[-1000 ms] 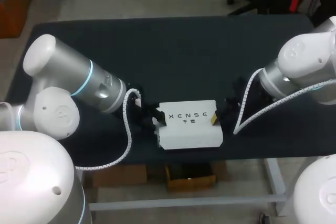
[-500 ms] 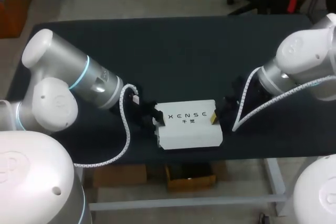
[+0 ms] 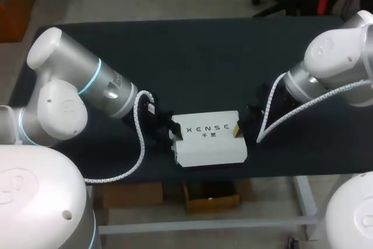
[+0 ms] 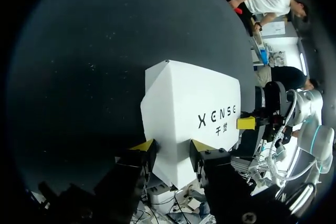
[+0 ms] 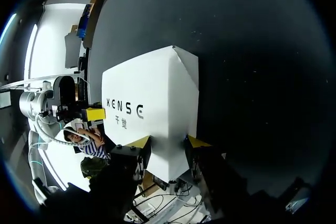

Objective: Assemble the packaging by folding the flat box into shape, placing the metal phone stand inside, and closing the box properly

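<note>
White box (image 3: 210, 144) lies lower middle on the black surface (image 3: 192, 62), long axis left-right, with the left tool (image 4: 172, 146) and right tool (image 5: 168, 142) equally near, each apparently clamped on one end.

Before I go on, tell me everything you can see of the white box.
The white cardboard box is folded into a closed, flat rectangular shape with dark print on its top face. It lies on the black table, near its front edge. The left gripper holds its left end and the right gripper its right end, each clamped on it from two sides.
</note>
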You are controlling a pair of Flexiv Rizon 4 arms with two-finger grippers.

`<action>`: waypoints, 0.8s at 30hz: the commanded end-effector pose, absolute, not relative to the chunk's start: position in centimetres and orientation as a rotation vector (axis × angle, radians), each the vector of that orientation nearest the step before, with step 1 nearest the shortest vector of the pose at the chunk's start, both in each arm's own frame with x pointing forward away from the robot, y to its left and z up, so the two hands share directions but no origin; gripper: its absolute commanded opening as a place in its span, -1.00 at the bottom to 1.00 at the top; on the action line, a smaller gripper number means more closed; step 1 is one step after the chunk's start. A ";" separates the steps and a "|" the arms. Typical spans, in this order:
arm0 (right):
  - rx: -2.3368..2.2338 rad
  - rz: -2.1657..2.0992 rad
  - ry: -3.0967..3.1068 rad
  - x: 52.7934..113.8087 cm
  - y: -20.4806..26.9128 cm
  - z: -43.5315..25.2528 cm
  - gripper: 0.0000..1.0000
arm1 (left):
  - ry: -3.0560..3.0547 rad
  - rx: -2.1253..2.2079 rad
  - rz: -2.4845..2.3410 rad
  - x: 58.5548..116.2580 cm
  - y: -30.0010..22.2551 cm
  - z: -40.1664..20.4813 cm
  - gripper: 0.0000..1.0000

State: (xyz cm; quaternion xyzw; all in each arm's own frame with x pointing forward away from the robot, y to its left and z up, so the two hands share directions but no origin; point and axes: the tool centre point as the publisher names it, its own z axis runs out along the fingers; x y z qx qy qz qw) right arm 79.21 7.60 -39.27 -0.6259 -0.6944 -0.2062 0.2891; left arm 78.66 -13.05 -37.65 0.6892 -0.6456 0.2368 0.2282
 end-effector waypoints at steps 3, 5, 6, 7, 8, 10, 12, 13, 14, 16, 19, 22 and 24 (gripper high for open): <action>-1.673 -0.518 -1.848 79.5 8.2 -39.0 -0.20 | -1.782 1.910 0.628 78.9 -13.6 -37.3 -0.15; -1.678 -0.509 -1.846 79.5 8.2 -38.9 -0.20 | -1.781 1.913 0.621 78.8 -13.6 -37.2 -0.16; -1.679 -0.507 -1.845 79.5 8.2 -38.9 -0.20 | -1.781 1.914 0.619 78.8 -13.6 -37.2 -0.15; -1.682 -0.501 -1.842 79.5 8.2 -38.8 -0.20 | -1.780 1.914 0.617 78.8 -13.6 -37.2 -0.16; -1.683 -0.498 -1.841 79.5 8.2 -38.8 -0.20 | -1.780 1.915 0.615 78.8 -13.6 -37.1 -0.15; -1.686 -0.495 -1.839 79.4 8.1 -38.7 -0.20 | -1.781 1.918 0.612 78.8 -13.6 -37.0 -0.14; -1.688 -0.493 -1.838 79.4 8.1 -38.6 -0.20 | -1.781 1.920 0.609 78.8 -13.6 -36.9 -0.14; -1.689 -0.493 -1.837 79.4 8.1 -38.6 -0.19 | -1.781 1.921 0.607 78.8 -13.6 -36.9 -0.14; -1.690 -0.490 -1.836 79.4 8.1 -38.6 -0.20 | -1.781 1.923 0.604 78.8 -13.6 -36.9 -0.13; -1.691 -0.488 -1.835 79.4 8.1 -38.6 -0.20 | -1.780 1.924 0.601 78.8 -13.6 -36.8 -0.13; -1.694 -0.478 -1.826 79.5 8.1 -38.4 -0.20 | -1.776 1.928 0.597 78.9 -13.6 -36.7 -0.14; -1.698 -0.473 -1.824 79.5 8.1 -38.3 -0.20 | -1.775 1.931 0.590 79.0 -13.6 -36.6 -0.14; -1.700 -0.469 -1.824 79.5 8.1 -38.2 -0.20 | -1.773 1.933 0.585 79.0 -13.6 -36.5 -0.14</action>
